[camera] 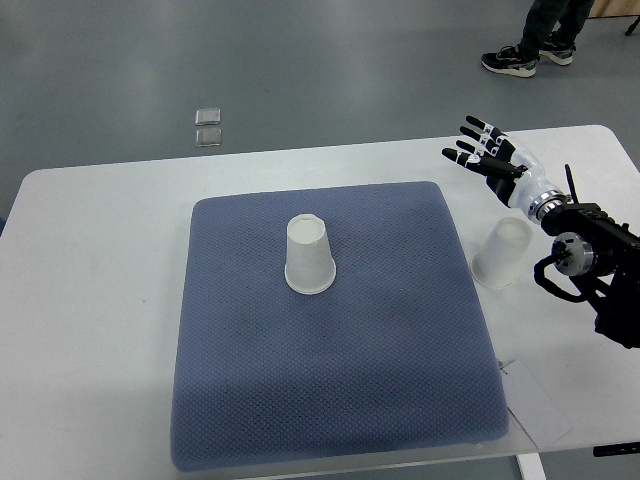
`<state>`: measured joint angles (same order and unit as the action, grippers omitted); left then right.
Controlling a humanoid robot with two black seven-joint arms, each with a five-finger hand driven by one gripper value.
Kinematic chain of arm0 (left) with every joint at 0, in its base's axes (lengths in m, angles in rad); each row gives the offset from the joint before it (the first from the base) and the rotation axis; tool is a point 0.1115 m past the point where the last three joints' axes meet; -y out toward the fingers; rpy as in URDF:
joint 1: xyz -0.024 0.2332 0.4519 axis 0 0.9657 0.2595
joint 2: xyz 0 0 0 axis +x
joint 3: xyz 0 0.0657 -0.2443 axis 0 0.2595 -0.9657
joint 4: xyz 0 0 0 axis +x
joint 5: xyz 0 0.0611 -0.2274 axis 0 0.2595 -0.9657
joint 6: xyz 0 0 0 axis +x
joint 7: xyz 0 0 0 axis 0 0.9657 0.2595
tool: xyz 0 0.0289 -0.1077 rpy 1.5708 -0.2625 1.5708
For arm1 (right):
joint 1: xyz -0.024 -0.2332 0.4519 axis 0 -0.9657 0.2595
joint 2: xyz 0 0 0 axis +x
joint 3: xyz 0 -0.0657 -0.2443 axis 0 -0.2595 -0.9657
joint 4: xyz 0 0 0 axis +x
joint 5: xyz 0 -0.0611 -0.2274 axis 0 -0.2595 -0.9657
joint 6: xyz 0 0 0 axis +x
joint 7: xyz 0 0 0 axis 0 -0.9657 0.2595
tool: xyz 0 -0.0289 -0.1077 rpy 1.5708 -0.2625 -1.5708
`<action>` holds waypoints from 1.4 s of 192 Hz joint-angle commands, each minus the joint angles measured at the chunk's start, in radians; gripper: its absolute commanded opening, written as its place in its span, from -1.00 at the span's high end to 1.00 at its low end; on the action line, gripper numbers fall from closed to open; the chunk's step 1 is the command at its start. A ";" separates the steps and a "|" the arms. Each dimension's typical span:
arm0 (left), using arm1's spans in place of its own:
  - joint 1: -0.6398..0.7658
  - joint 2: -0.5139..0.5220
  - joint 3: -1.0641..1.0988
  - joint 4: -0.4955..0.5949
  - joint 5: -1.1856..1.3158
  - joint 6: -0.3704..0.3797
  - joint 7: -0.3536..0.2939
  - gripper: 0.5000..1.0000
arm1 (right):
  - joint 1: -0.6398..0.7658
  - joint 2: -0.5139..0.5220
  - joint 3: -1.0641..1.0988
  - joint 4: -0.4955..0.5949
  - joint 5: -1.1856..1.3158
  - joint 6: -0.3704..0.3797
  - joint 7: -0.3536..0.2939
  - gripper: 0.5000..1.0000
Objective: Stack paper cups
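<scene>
Lab or workshop floor — grey smooth floor [300,60], white table [90,300], blue mat [330,400], person's shoes [515,60]

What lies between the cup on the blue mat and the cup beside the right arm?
Top view: only bare blue mat and a strip of white table separate the mat cup from the off-mat cup.

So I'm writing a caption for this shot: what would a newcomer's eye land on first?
Probably the white paper cup standing upside down near the middle of the blue mat. Next, the right hand at the far right of the table, its black-and-white fingers spread and holding nothing, with a second cup just off the mat's right edge below it.
</scene>
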<state>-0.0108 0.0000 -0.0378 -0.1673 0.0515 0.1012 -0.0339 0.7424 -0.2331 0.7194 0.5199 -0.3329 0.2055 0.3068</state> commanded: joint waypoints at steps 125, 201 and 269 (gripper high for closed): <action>0.000 0.000 -0.008 0.000 -0.001 0.000 0.000 -1.00 | 0.005 0.000 0.006 0.000 0.002 0.002 0.002 -0.71; 0.000 0.000 -0.008 0.000 -0.001 0.000 0.000 -1.00 | 0.017 -0.002 0.008 0.002 0.003 -0.002 0.002 -0.71; 0.000 0.000 -0.008 0.000 -0.001 0.000 0.000 -1.00 | 0.020 -0.002 0.011 0.002 0.003 -0.009 0.003 -0.71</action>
<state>-0.0107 0.0000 -0.0460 -0.1673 0.0505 0.1012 -0.0335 0.7622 -0.2347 0.7300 0.5216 -0.3298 0.1968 0.3093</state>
